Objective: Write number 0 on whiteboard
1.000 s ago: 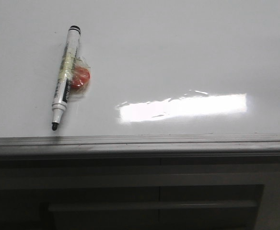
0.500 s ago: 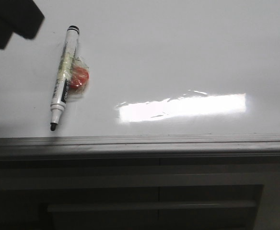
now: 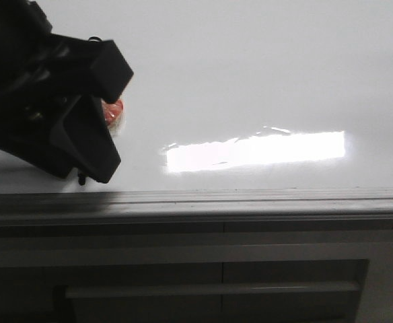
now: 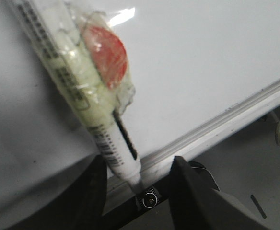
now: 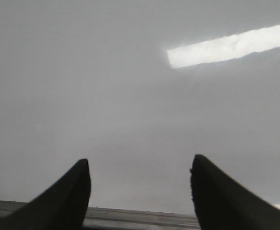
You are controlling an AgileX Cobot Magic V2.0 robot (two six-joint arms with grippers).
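left gripper (image 4: 135, 191) spread wide, fingers flanking the tip end of a marker (image 4: 82, 91) without touching | marker lies on the whiteboard (image 3: 264, 74) near its grey edge strip (image 3: 250, 200), red disc (image 4: 106, 55) taped on | right gripper (image 5: 140, 191) wide, empty, over bare board | no number 0 visible

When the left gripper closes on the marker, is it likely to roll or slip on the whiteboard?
The marker has a round barrel and lies on the glossy whiteboard, so a push would probably slide it. The taped-on red piece likely stops free rolling. The crinkled tape may make the hold of the left gripper uneven; its fingers stand open on either side of the tip.
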